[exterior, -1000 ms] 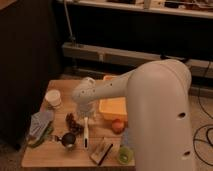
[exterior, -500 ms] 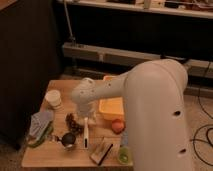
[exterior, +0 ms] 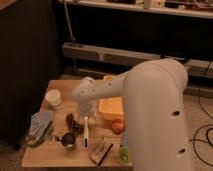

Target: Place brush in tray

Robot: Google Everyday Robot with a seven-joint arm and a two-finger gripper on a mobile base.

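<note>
A small wooden worktop (exterior: 47,156) stands against a dark wall on the left, on a pale floor. Behind it a long grey rail (exterior: 100,54) runs across the room, with a shelf (exterior: 140,9) higher up. Black cables (exterior: 202,134) loop on the floor at the right. The robot's bulky white arm (exterior: 150,105) fills the right of the camera view and reaches left over the worktop.

The tray (exterior: 111,107) sits at the worktop's far right, partly hidden by the arm. Just in front of it lies a round orange-red fruit (exterior: 117,126), and nearer the front edge a green fruit (exterior: 122,155). A tan block with a black edge (exterior: 100,151) lies beside the green fruit. A white cup (exterior: 53,98) stands at the far left, with a blue-grey cloth (exterior: 39,122) in front of it. A dark brown cluster (exterior: 74,122) and a small round dark item (exterior: 66,140) lie near the middle.

The brush (exterior: 86,132) lies flat on the worktop, outside the tray and just left of it, pointing from front to back. The gripper (exterior: 86,114) hangs over the brush's far end, close beside the tray's left wall. Its fingers stand wide, and the brush does not look gripped.

Compared with half a second ago, almost nothing differs. The brush lies in the same spot, the gripper keeps its place above it, and the other things have not shifted.
</note>
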